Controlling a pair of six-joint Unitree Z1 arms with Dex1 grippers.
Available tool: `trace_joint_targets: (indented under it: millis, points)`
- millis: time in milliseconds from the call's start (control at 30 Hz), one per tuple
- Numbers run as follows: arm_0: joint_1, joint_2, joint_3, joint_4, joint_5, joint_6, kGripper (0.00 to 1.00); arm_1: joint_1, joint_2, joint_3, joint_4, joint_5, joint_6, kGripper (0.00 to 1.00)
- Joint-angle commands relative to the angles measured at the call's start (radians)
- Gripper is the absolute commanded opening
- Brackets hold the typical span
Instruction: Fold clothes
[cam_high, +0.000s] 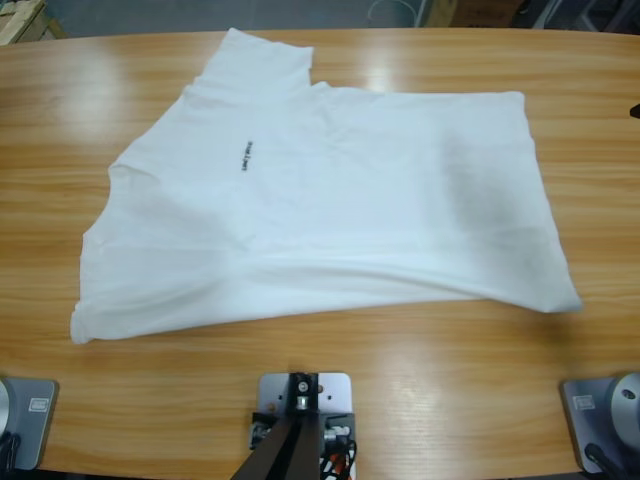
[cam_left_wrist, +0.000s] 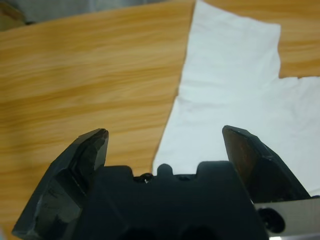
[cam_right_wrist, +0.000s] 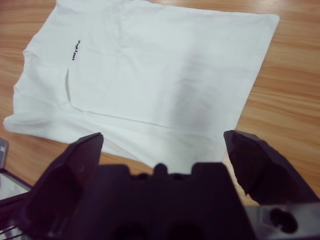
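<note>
The white T-shirt lies spread flat on the wooden table, hem to the right and one short sleeve pointing to the far edge. A small dark text mark shows on its chest. The tip of my right gripper appears at the right edge of the high view. My left gripper hangs open above bare wood beside the shirt, with the sleeve just ahead of its jaws. My right gripper hovers open over the shirt near its lower edge, holding nothing. The mark shows there too.
Bare wood runs along the front edge below the shirt and at both ends of the table. A band of bare wood lies behind the shirt. A pale wooden pallet sits beyond the far left corner.
</note>
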Motion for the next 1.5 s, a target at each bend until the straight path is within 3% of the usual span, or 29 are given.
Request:
trace_joint_targets:
  millis: [33,233,300,367,467,567,667,800,900,1000,1100,1167,1233,1267,1367,1500]
  points:
    - [0.005,-0.276,0.554,-0.074,0.095,-0.011,0.884,0.033,-0.028,0.055,-0.039,-0.013,-0.004,0.989]
    - [0.005,-0.540,1.005,-0.366,0.080,-0.018,0.875,0.065,-0.021,0.070,-0.058,-0.010,-0.007,0.991]
    - [0.037,-0.667,1.210,-0.560,-0.022,-0.044,0.878,0.076,-0.020,0.067,-0.055,-0.010,-0.007,0.991]
    - [0.127,-0.771,1.418,-0.780,-0.175,-0.109,0.977,0.084,-0.022,0.071,-0.051,-0.011,-0.007,0.995]
    - [0.158,-0.797,1.575,-1.007,-0.324,-0.127,0.996,0.099,-0.025,0.079,-0.046,-0.011,-0.007,1.000]
    - [0.152,-0.743,1.595,-1.155,-0.378,-0.134,1.000,0.108,-0.022,0.074,-0.038,-0.011,-0.007,1.000]
    - [0.153,-0.653,1.520,-1.201,-0.452,-0.151,1.000,0.109,-0.021,0.068,-0.029,-0.011,-0.005,1.000]
    - [0.171,-0.498,1.466,-1.316,-0.516,-0.309,0.997,0.109,-0.038,0.079,-0.013,-0.014,-0.005,1.000]
    - [0.160,-0.457,1.485,-1.363,-0.492,-0.272,0.800,0.109,-0.041,0.077,-0.006,-0.017,-0.005,1.000]
    - [0.131,-0.434,1.499,-1.405,-0.403,-0.188,0.789,0.109,-0.028,0.067,-0.006,-0.019,-0.005,1.000]
    - [0.115,-0.384,1.499,-1.471,-0.405,-0.002,0.823,0.109,-0.017,0.064,-0.009,-0.048,-0.005,1.000]
    - [0.113,-0.345,1.505,-1.494,-0.443,-0.055,0.841,0.109,-0.015,0.062,-0.009,-0.086,-0.005,1.000]
    - [0.110,-0.314,1.528,-1.563,-0.453,-0.069,0.980,0.111,-0.018,0.062,-0.004,-0.101,-0.005,1.000]
    - [0.110,-0.291,1.530,-1.585,-0.459,-0.069,0.998,0.116,-0.018,0.061,0.002,-0.105,-0.005,1.000]
    - [0.113,-0.236,1.548,-1.660,-0.488,-0.070,1.000,0.128,-0.009,0.046,0.019,-0.112,-0.005,1.000]
    - [0.121,-0.160,1.621,-1.885,-0.560,-0.141,1.000,0.129,0.006,0.048,0.024,-0.115,-0.005,1.000]
